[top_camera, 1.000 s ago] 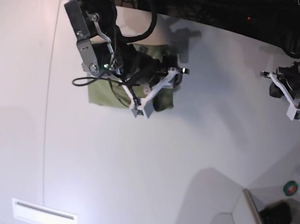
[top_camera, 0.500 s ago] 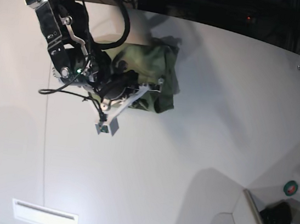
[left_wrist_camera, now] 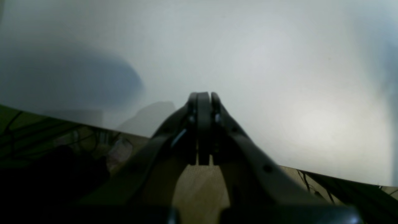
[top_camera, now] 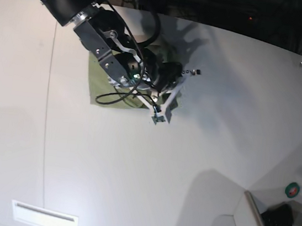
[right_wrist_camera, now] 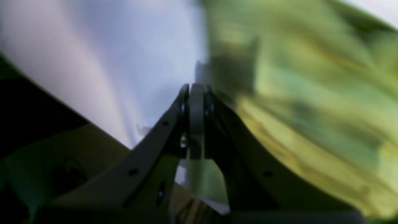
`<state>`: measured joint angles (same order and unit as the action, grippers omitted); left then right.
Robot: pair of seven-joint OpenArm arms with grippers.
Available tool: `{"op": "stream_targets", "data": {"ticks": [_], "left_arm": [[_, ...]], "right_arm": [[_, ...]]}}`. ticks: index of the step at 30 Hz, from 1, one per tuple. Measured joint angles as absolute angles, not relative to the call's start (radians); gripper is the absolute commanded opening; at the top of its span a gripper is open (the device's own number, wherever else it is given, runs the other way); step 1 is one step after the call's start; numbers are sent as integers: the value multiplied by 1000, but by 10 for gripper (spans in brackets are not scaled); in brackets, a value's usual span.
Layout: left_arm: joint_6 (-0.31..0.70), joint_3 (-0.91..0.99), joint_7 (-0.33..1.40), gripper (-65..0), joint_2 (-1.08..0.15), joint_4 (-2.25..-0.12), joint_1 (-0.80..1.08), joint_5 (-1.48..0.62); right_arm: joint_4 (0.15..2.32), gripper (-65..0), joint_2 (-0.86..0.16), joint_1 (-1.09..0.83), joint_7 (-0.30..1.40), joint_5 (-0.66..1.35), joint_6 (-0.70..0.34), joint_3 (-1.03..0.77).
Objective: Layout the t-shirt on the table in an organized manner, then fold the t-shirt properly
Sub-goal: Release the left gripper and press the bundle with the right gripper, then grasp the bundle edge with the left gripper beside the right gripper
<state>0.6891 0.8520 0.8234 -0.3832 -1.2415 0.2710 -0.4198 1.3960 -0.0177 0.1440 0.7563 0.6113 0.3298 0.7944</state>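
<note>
Since half a second ago the right arm has swung back over the shirt [top_camera: 100, 81], its end effector [top_camera: 162, 113] closed on the cloth's near right edge. Folded small, the shirt lies on the worktop's [top_camera: 188, 168] far side. Left end effector [left_wrist_camera: 203, 99] is closed, empty, at the worktop's edge.

t-shirt [top_camera: 101, 87]: olive, seemingly folded compact | table [top_camera: 204, 131]: white, shirt near far edge
</note>
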Motion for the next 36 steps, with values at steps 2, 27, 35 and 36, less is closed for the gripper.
{"op": "stream_targets", "data": {"ticks": [2,27,35,36], "left_arm": [[690,852,824,-650,-370,-1242,269,-420],[686,502,1013,-30,-118,-1602,341,-865],[616,363,959,-41,-59,-1427,244,-860],[610,340,934,-41,-61,-1409,239,-862]], "right_arm": [[1366,-650,-8,169,759,611,330,823],[1847,-650,-263,-49,943,606,330,414],[1857,-650,-299,-60,942,604,330,414],[1864,-650,-302,-64,933,606,330,411]]}}
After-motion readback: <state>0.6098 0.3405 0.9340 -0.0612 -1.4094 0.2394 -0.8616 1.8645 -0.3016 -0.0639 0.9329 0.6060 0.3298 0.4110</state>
